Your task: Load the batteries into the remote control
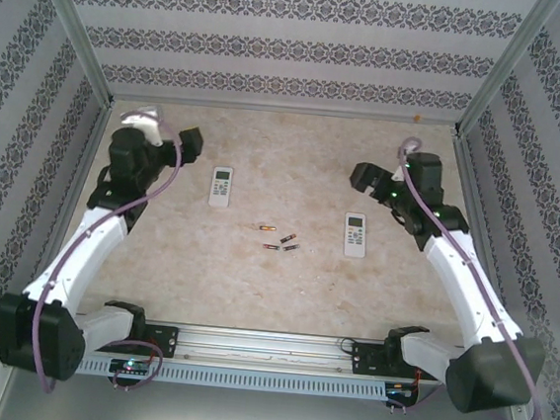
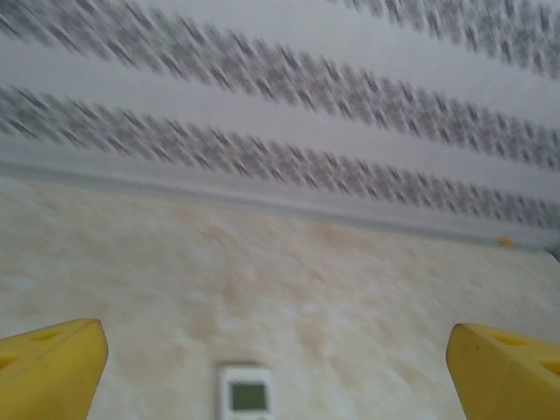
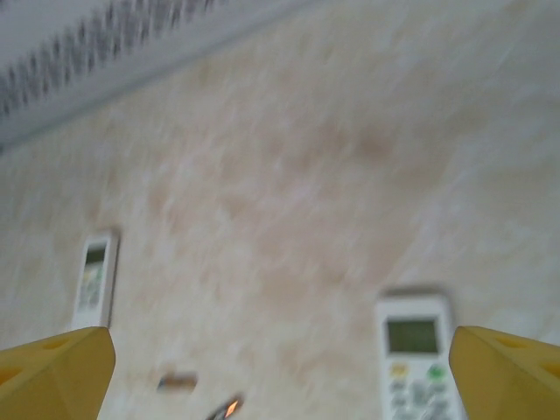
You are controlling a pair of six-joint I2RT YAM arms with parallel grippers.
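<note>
lying loose on table (image 1: 253, 287): batteries (image 1: 270, 229), ungripped

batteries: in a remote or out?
Out. The batteries lie loose on the table between the left remote and the right remote, touching neither.

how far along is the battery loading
Nothing looks done: the four batteries lie loose on the table between the left remote and the right remote. Nothing is in hand: the left gripper and right gripper are open and empty. All the loading is left.
</note>
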